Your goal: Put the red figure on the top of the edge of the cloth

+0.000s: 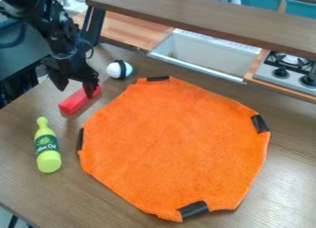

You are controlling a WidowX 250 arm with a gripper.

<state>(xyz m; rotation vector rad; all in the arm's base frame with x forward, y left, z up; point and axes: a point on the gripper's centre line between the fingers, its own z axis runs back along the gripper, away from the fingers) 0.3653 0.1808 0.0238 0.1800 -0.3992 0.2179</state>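
so my red figure [80,100] is lying flat on the desk [25,185], far left, just off the left side of the orange cloth [173,144]. i'm guessing it's going to be light and pretty stiff, maybe a bit slippery on those smooth faces, nothing fragile. i'm thinking of pinching it across the narrow width, around the middle, so it isn't tipping. my gripper [75,84] is hanging over its far end with the fingers spread well apart, holding nothing. one finger is overlapping that end, but i'm not able to tell if it's actually touching.
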